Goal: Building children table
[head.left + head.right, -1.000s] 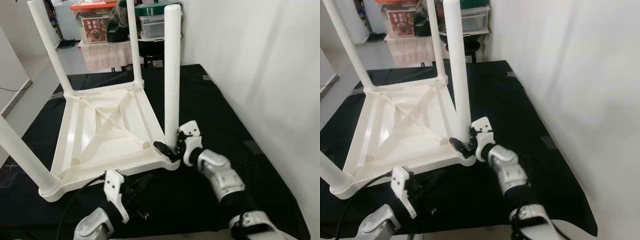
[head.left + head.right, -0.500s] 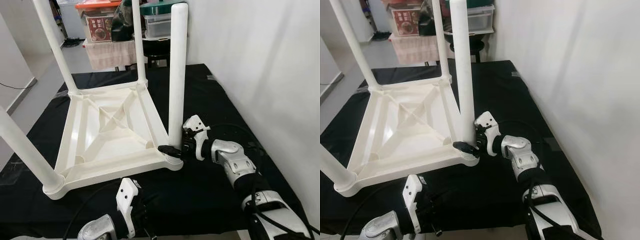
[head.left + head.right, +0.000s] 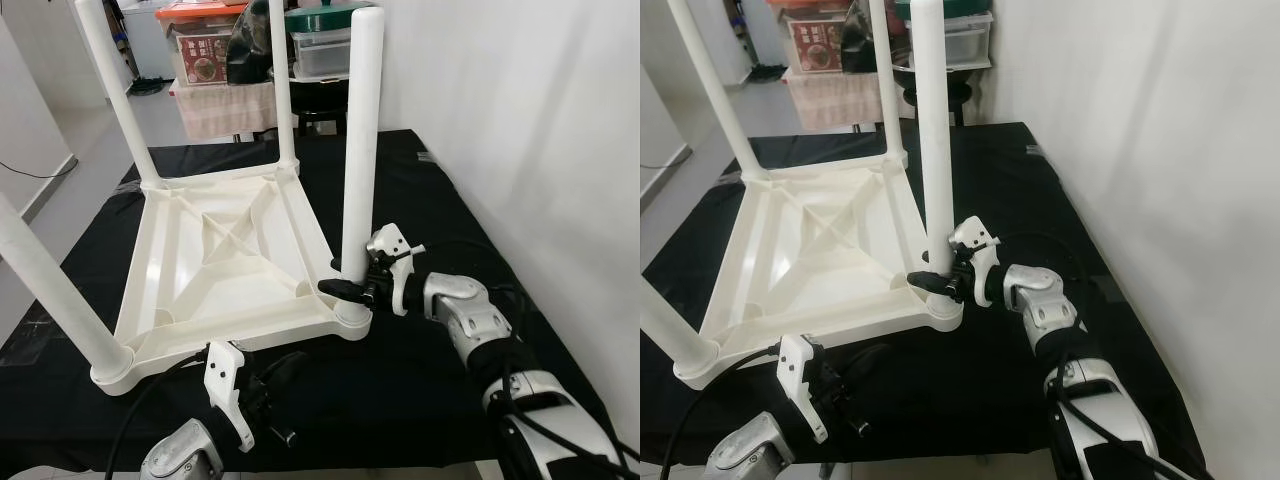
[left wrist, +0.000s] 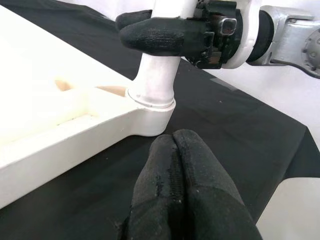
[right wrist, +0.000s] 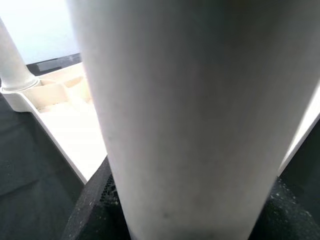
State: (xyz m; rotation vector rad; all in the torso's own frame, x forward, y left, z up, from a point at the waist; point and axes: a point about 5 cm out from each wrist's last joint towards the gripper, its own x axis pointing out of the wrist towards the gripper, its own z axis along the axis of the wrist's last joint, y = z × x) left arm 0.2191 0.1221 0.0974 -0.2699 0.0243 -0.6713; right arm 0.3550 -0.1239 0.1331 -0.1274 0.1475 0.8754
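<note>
Black cloth [image 3: 420, 390] covers our floor beside a white wall [image 3: 540, 110], the upturned table [image 3: 225, 265] resting on it. Our right gripper [image 3: 345, 282] has climbed slightly up the near leg [image 3: 358, 150], fingers clamped around it; our left gripper [image 4: 182, 200] hovers low, fingers pressed together.

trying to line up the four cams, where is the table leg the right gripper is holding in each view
Left eye view: table leg, upright, right of centre.
Right eye view: it stands just left of centre.
Left wrist view: its base at top centre.
Right wrist view: up close.
Shared landmark: right gripper, clamped low on the leg.
</note>
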